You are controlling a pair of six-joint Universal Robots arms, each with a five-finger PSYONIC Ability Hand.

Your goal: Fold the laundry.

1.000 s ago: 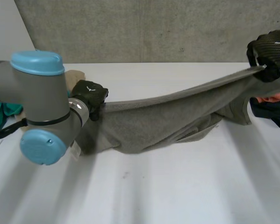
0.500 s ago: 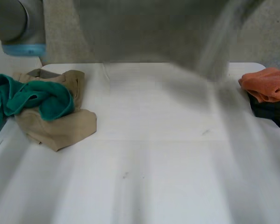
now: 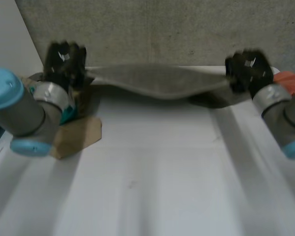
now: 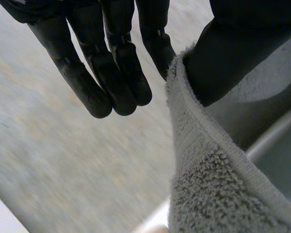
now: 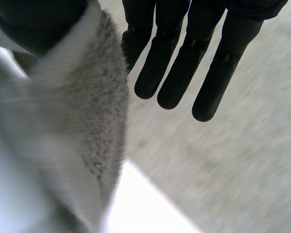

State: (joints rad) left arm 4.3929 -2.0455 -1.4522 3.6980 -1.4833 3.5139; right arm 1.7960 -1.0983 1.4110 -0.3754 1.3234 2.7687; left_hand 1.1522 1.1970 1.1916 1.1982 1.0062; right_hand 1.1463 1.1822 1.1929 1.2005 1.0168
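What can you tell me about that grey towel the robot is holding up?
The grey towel looks like thick, looped terry cloth with a flat woven band along its hem. It is stretched out sideways above the far side of the white table, sagging a little in the middle. The left hand pinches one end between thumb and finger, and the right hand pinches the other.

The left arm [image 3: 19,113] hides most of the tan cloth [image 3: 81,133]; the right arm [image 3: 280,110] and the frame edge cut off the orange cloth [image 3: 292,78]. In both wrist views the grey towel [image 4: 208,194] runs out of frame.
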